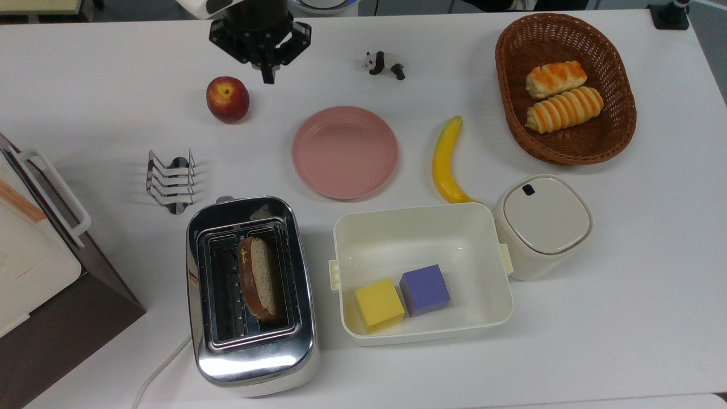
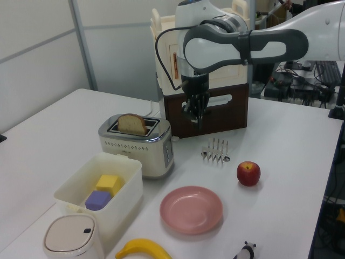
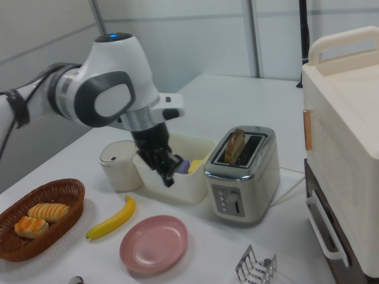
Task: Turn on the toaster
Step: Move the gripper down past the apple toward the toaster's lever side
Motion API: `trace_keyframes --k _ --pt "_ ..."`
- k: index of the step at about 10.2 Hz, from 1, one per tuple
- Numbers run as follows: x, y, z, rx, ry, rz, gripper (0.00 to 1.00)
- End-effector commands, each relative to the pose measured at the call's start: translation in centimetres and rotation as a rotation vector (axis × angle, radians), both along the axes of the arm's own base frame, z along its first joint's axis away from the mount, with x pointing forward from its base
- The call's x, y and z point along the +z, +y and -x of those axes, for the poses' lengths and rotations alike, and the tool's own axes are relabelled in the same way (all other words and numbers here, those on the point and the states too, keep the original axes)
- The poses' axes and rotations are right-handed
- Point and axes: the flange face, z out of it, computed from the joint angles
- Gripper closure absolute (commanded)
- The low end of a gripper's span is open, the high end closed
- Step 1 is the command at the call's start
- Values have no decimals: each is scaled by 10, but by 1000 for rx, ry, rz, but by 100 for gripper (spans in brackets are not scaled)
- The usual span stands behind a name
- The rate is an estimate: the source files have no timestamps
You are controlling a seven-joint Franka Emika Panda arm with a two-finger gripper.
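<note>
The end effector hung in the air with its fingers clenched together on nothing, above the surface near the apple. The toaster sat well apart from it, toward the top view's lower left, just beside the cream tub holding 2 cubes. 1 slice of bread stood in the toaster's slot, sticking up above the chrome top.

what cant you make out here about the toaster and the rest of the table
- Toaster lever: top view, a small tab at the far end; its position is unclear.
- Toaster front markings: right view, too small to read.
- Cord: top view, cut off by the bottom edge.
- Panda: left view, cut off by the bottom edge.
</note>
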Motion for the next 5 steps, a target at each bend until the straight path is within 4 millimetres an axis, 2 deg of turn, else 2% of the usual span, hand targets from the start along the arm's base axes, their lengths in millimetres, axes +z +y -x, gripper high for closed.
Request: trace_keyframes --k 1,5 --pt "-16 -23 -36 -5 -90 -11 100" --pt "-62 -47 -79 -4 -190 37 100"
